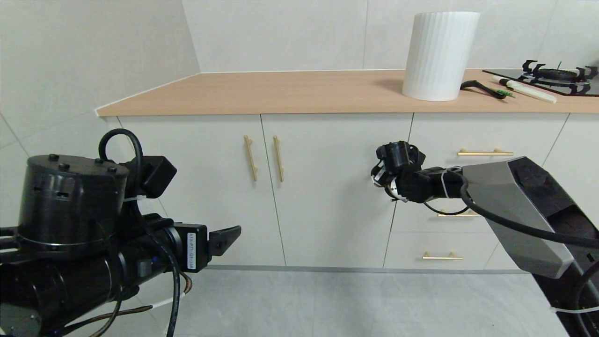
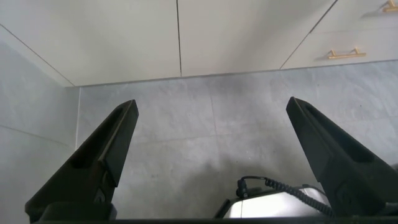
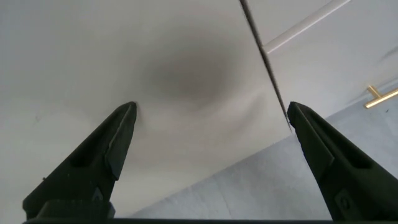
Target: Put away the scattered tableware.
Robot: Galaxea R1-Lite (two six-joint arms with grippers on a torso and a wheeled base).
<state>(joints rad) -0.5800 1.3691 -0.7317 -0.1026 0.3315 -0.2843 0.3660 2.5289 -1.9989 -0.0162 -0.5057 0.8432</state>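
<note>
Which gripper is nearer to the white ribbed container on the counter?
Right. The right gripper is at the cabinet front below the white ribbed container; the left gripper is lower and far off to the left.

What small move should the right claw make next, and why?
Probably raise the right claw toward the wooden countertop. It hangs open and empty close to the pale cabinet door below, while the black-handled utensil and cream-handled utensil lie up there beside the white ribbed cylinder.
</note>
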